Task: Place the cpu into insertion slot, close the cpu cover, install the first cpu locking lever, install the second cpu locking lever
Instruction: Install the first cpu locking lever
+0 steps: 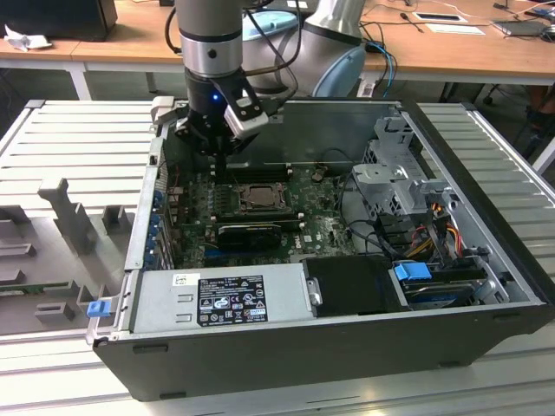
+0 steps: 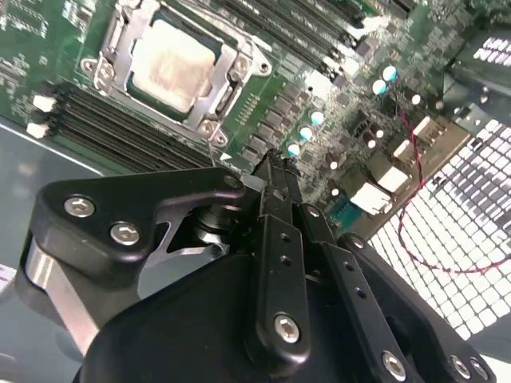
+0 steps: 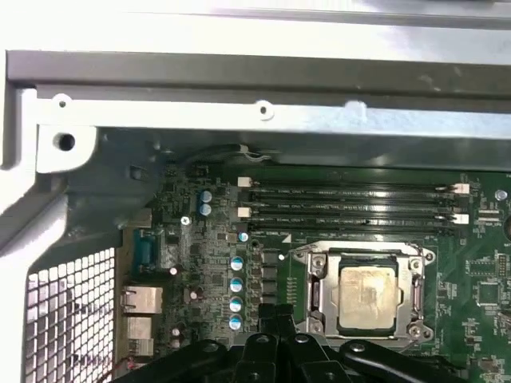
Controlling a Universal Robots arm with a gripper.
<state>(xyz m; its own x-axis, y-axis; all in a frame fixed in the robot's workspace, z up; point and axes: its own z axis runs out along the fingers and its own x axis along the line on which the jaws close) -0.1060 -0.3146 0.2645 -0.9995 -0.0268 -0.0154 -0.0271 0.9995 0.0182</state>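
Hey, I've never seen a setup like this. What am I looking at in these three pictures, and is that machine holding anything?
It is a robot arm working inside an open computer case. One picture comes from a camera standing apart, the other two from cameras riding at the arm's wrist, looking at the motherboard. The cpu sits in its insertion slot, with the silver cpu cover framing it. The gripper hovers near it, fingers together, holding nothing.

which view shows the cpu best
The first wrist view: the cpu is seen whole and nearly square-on. The second wrist view shows the cpu tilted, and the exterior view shows the cpu small and far off.
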